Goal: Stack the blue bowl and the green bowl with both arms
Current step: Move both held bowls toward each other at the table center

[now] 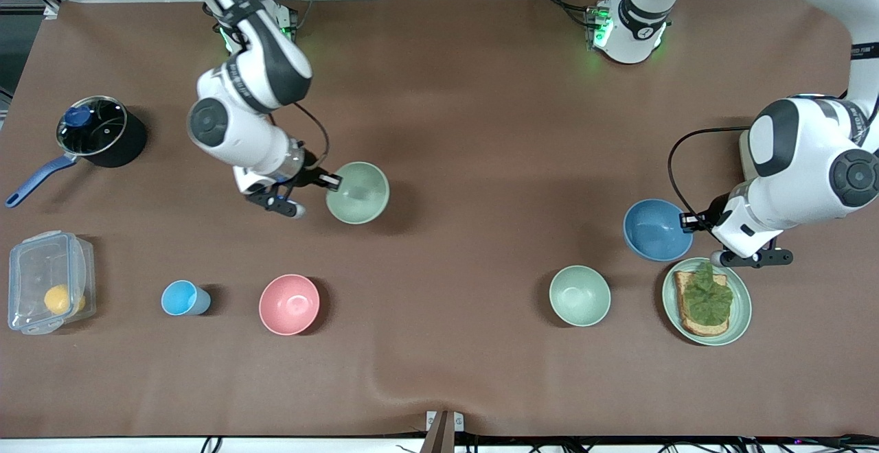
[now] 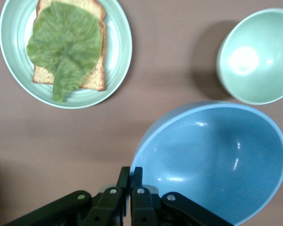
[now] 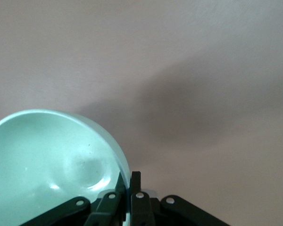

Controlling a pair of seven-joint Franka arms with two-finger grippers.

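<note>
The blue bowl [image 1: 656, 228] is pinched at its rim by my left gripper [image 1: 687, 220], toward the left arm's end of the table. In the left wrist view the bowl [image 2: 212, 155] tilts and the gripper [image 2: 131, 170] is shut on its rim. The sage-green bowl [image 1: 358, 193] is held at its rim by my right gripper [image 1: 332, 182], with its shadow cast on the cloth beside it. In the right wrist view the gripper [image 3: 127, 176] is shut on that bowl's [image 3: 47, 160] rim.
A paler mint-green bowl [image 1: 579, 295] and a green plate [image 1: 743, 316] with toast and lettuce lie nearer the front camera than the blue bowl. A pink bowl [image 1: 289, 304], light-blue cup [image 1: 183, 298], clear box [image 1: 48, 281] and lidded pot [image 1: 99, 130] stand toward the right arm's end.
</note>
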